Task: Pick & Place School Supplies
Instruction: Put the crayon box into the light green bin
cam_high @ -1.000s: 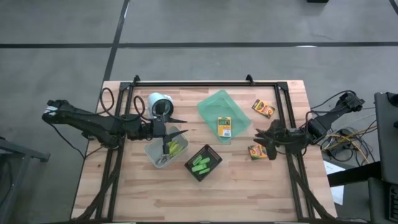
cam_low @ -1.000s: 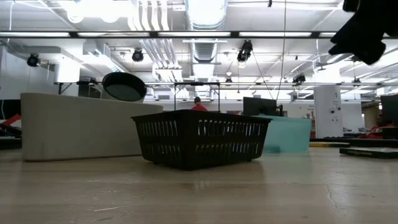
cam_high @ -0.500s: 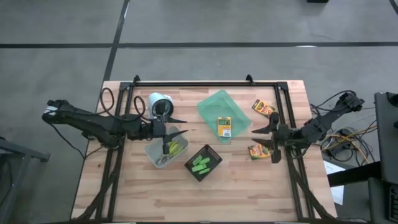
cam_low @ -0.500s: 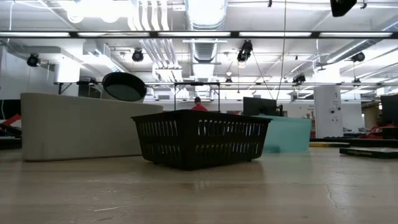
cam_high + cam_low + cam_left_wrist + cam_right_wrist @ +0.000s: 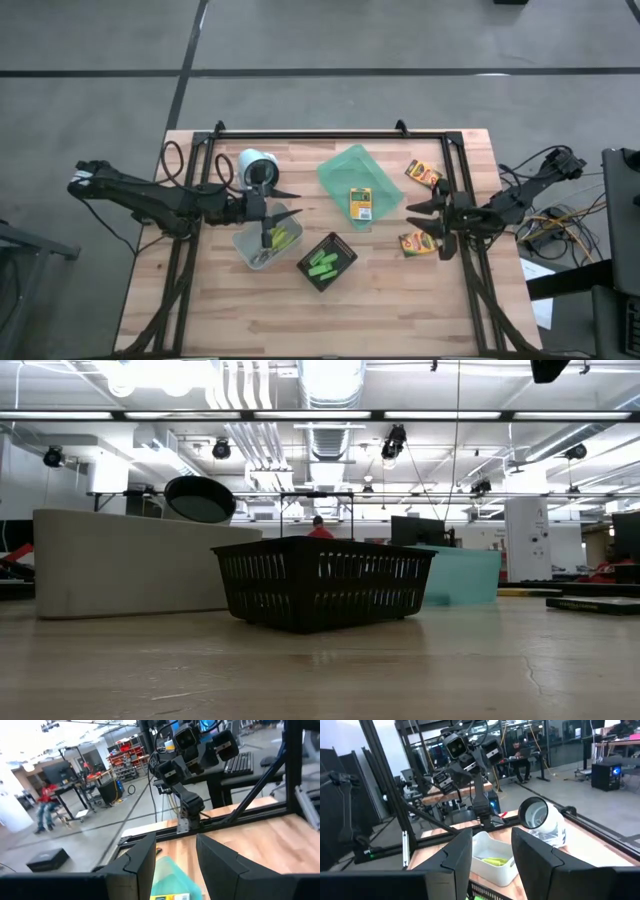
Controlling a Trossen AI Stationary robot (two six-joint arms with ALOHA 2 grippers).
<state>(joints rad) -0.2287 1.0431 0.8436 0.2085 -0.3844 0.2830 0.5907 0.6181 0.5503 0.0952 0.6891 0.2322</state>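
Crayon boxes [image 5: 415,243] remain loose on the worktop right of the green tray [image 5: 352,172], so the right gripper [image 5: 416,216], jaws parted and empty above one, should descend and clench; left gripper [image 5: 283,204] waits, jaws released.

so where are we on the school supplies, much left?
Not done yet: one crayon box lies in the green tray, markers sit in the black box, scissors and sticks in the clear bin. In hand: nothing; right gripper is open by a loose crayon box, left gripper open over the bin. Left: that box and another on the table.
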